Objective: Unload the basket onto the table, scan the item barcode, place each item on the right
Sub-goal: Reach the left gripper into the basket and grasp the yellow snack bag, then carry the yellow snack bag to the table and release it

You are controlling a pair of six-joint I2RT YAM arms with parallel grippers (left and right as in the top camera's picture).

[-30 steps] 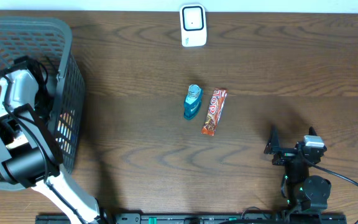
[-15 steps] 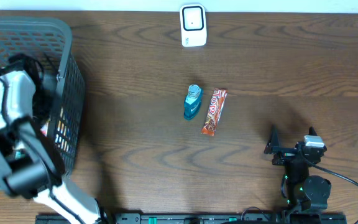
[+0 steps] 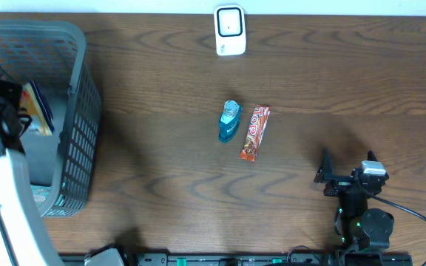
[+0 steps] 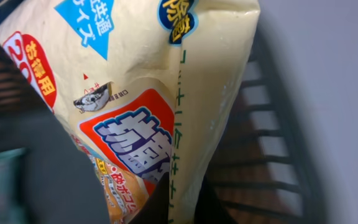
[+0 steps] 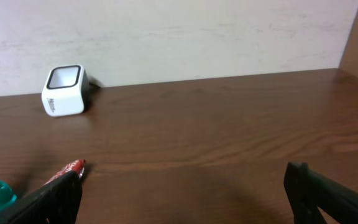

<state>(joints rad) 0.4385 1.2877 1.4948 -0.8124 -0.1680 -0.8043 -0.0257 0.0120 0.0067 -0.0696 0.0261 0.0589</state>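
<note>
Pinching a cream pouch by its lower edge in the left gripper, jaws clenched tight on the film, with the printed front filling the wrist view. Showing no barcode on that face, so likely needing a turn of the wrist before presenting it.

Hanging above the grey basket, with the mesh wall below the pincer on its table side. Judging the rim to be the edge that matters: raising straight up until the pouch bottom clears it, then travelling sideways, and keeping the squeeze firm, since soft film tends to slip or fold.

Looking beyond the wall at bare table, open room for a clean sweep. Steering along the far half, away from the blue bottle and the snack bar lying close together at mid-table.

Aiming for the white scanner at the far edge, well apart from the pincer, and holding the code flat toward its window.

Resting the right gripper farthest off, fingers spread wide and empty.
</note>
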